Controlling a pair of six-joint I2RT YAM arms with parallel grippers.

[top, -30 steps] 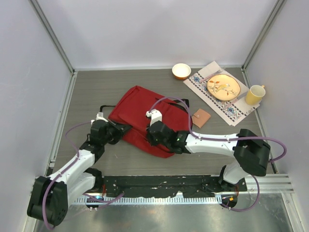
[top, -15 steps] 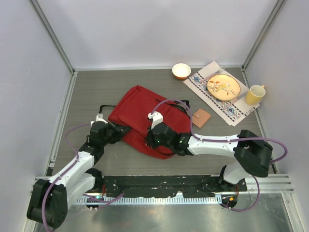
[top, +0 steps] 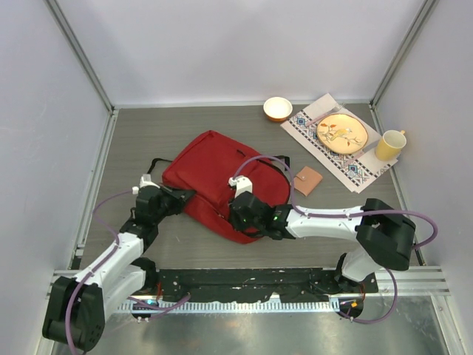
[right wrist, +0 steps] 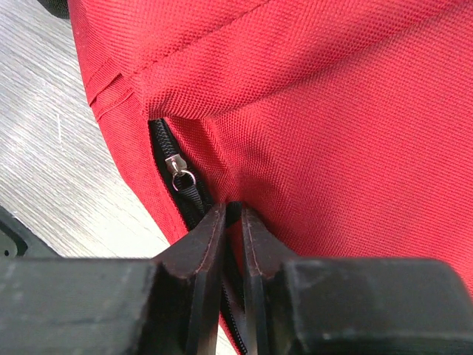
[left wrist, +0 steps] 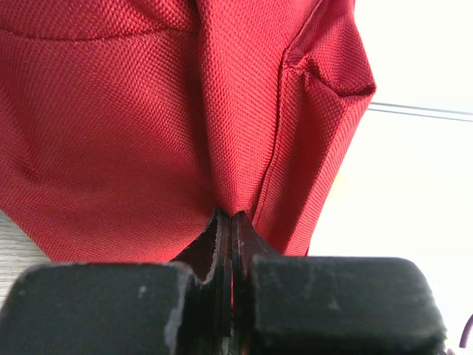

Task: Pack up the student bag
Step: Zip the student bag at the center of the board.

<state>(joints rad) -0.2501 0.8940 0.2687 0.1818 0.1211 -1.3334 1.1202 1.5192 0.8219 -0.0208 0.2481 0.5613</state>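
Note:
The student bag [top: 222, 174], a soft red backpack, lies flat in the middle of the table. My left gripper [top: 179, 198] is at its left edge, shut on a pinch of the red fabric [left wrist: 111, 111], with the jaws pressed together around it [left wrist: 228, 216]. My right gripper [top: 238, 214] is at the bag's near edge. Its jaws stand a narrow gap apart [right wrist: 233, 208], tips against the red cloth [right wrist: 332, 111] beside the dark zipper. A silver zipper pull [right wrist: 177, 168] lies just left of the tips, outside the jaws.
At the back right, a patterned placemat [top: 362, 174] holds an orange plate [top: 341, 133], with a yellow mug [top: 389, 145] beside it. A small orange bowl [top: 277, 108] and a pinkish flat pouch [top: 307, 180] lie near the bag. A black strap [top: 155, 164] trails off the bag's left.
The bag has slid a little to the left with the left gripper pulling it. The right gripper moved toward the bag's near edge and its jaws have parted slightly.

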